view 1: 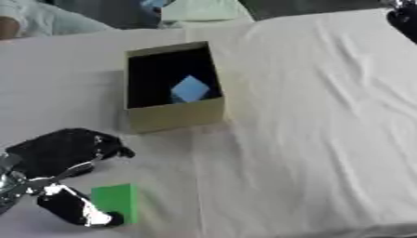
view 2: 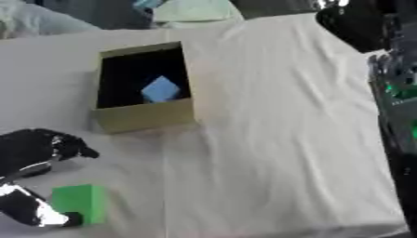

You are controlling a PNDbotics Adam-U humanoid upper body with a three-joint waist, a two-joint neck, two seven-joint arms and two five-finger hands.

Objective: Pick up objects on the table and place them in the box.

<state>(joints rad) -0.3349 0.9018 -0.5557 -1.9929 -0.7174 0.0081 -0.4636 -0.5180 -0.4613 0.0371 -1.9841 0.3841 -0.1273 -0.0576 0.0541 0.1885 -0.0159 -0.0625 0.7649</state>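
Worktop [view 1: 309, 116]: covered with a white, creased cloth; it fills most of both views and lies a little askew
Box [view 1: 174, 115]: tan card, open at the top, dark inside; it stands upright at the far left of the centre, its long side running left to right
Blue piece [view 1: 191, 89]: a pale blue, square-faced thing inside the box, tilted on a corner, resting toward the near right of the box's inside
Green block [view 1: 115, 201]: bright green, flat-sided, on the cloth at the near left, well apart from the box
Left hand [view 1: 61, 153]: black with silver joints, coming in from the near left corner; it is spread wide, the fingers lying on the far side of the green block and the thumb [view 1: 79, 209] reaching along the block's near left edge, its tip just beside or touching the block's near corner; the block sits in the gap between them and is not lifted off the cloth
Right hand [view 2: 354, 25]: only a dark rounded shape shows at the far right corner, above the cloth's edge; whether its fingers are spread or curled cannot be told
Right edge: in the right eye view a dark upright part with greenish glints stands beside the worktop; what it is cannot be made out
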